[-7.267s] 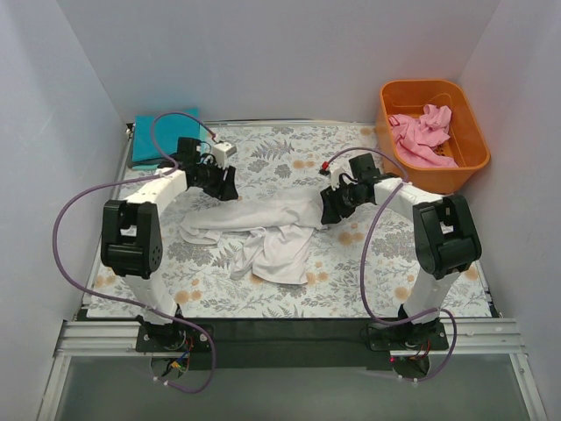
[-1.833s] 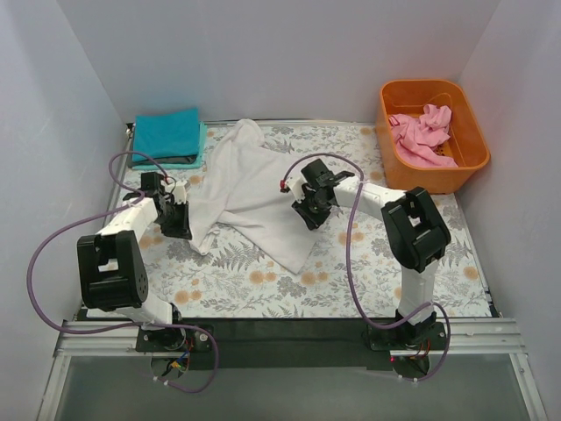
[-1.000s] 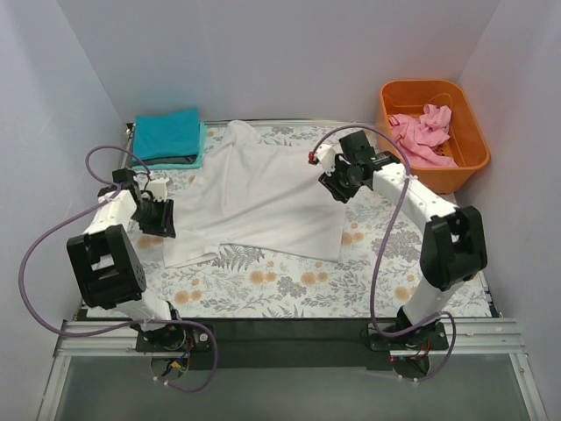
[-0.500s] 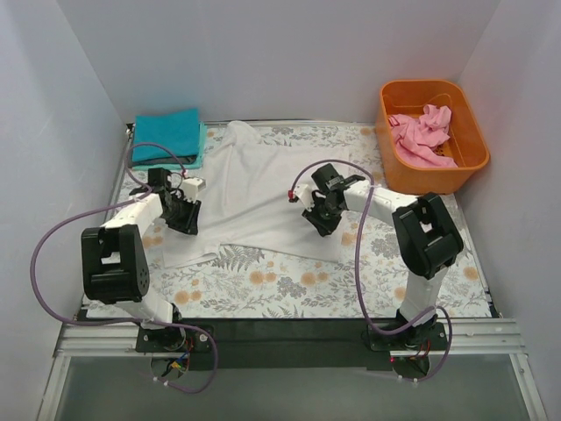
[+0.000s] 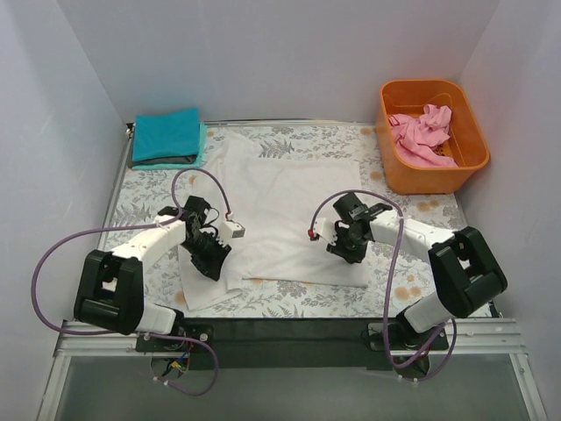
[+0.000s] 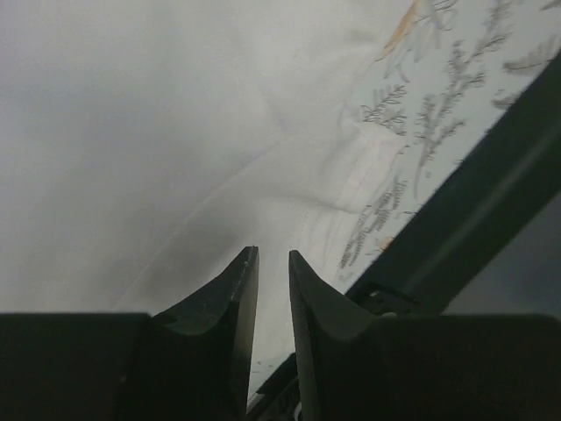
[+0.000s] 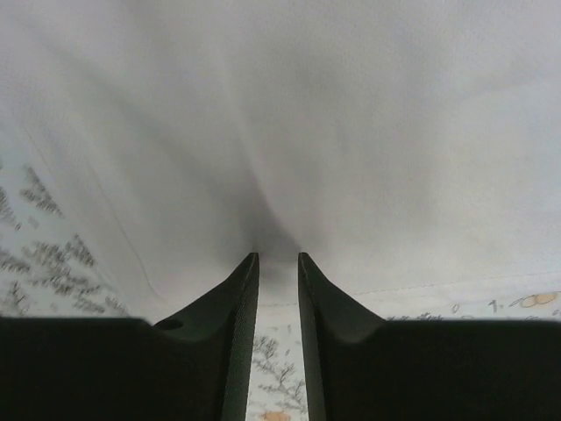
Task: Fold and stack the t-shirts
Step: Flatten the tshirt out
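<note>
L tool [image 6: 273, 254], R tool [image 7: 278, 256] down low, jaws clamped

Floral table [image 5: 140, 197], orange tub [image 5: 474, 147], white shirt [image 5: 289, 206], teal shirt [image 5: 166, 136], pink shirt [image 5: 422, 132].

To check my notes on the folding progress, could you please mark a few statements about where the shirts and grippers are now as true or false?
The white t-shirt lies spread flat on the table. True.
The teal t-shirt sits in the orange tub. False: it lies folded at the table's far left corner.
The pink t-shirt is neatly folded. False: it lies crumpled in the tub.
The left gripper and right gripper are both down at the white t-shirt's near part. True.
</note>
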Available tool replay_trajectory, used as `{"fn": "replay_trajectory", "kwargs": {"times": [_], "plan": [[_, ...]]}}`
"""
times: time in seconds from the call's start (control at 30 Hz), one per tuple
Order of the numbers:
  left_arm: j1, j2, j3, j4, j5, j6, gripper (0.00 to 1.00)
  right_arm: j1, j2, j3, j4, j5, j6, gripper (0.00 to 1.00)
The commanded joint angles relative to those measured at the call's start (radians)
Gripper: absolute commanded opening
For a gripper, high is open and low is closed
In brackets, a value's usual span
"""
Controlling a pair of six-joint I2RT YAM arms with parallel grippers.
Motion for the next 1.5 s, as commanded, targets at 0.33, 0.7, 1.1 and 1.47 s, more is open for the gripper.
{"fn": "replay_trajectory", "kwargs": {"times": [0.33,0.7,1.1,1.47], "plan": [[0.180,0.286,0.521,0.214,0.108,-0.301,0.33,-0.169,0.245,0.518,-0.100,-0.059,0.160,0.32],[0.200,0.580,0.863,0.572,-0.059,-0.544,0.41,-0.295,0.522,0.805,0.026,0.045,0.280,0.28],[0.192,1.025,1.340,0.675,-0.079,-0.641,0.58,-0.310,0.615,0.926,0.087,0.094,0.312,0.31],[0.162,1.139,1.371,0.771,-0.121,-0.631,0.59,-0.344,0.724,1.032,0.134,0.201,0.364,0.39]]}}
